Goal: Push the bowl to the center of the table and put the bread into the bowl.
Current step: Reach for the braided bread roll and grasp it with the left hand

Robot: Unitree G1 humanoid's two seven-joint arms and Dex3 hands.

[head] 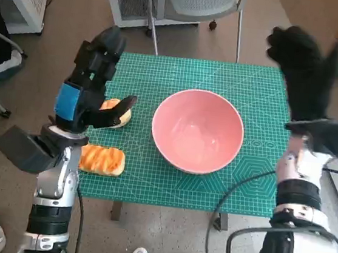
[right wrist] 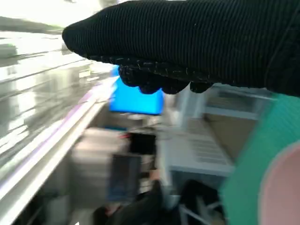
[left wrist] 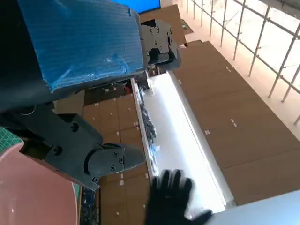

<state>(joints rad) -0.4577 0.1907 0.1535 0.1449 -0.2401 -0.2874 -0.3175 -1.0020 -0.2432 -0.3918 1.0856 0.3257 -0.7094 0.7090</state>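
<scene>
Looking from the near edge of the green mat, you see a golden, ridged bread at 8 o'clock, close to that edge. A second bread lies at 9 o'clock, just under the left hand, whose fingers are spread and hold nothing. The pink bowl, smooth and upright, sits at the mat's middle with open mat all round it. At 2 o'clock the right hand hangs over the far right corner, fingers spread, holding nothing.
</scene>
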